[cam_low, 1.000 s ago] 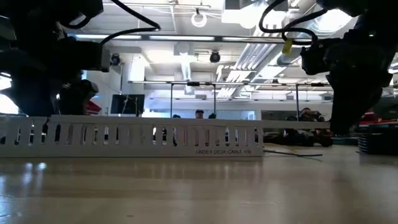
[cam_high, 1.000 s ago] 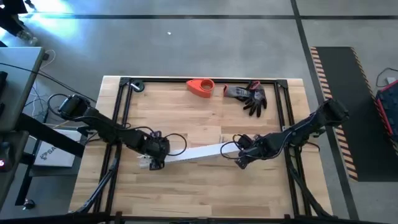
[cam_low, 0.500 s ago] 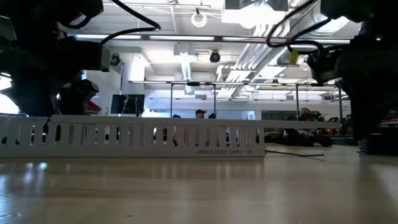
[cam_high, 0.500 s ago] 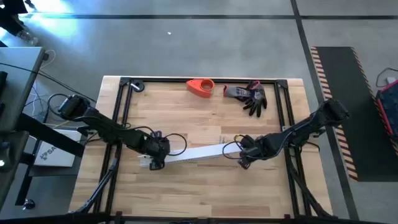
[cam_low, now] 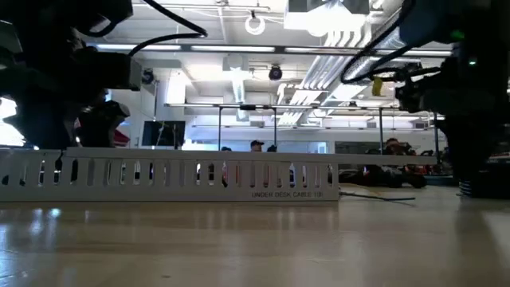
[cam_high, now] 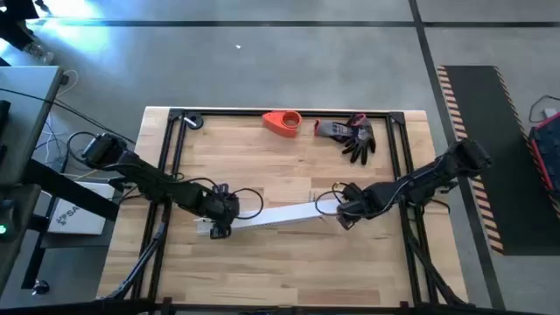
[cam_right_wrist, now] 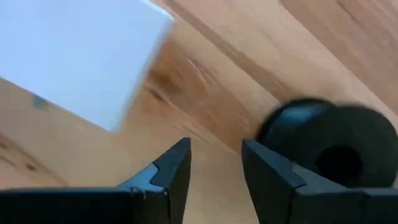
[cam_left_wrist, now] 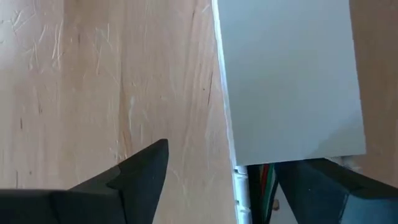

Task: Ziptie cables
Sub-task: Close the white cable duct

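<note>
White channel (cam_high: 276,214) between left hand (cam_high: 216,229), fingers wide, and right hand (cam_high: 343,219), fingers narrowly parted.

Only readable text: "UNDER DESK CABLE" plus a few more characters I can't resolve, printed along the lower edge of the white channel (cam_low: 167,174) near its right end in the low view. A box (cam_high: 68,217) beside the table's left edge carries partial lettering, too cut off to read.
</note>
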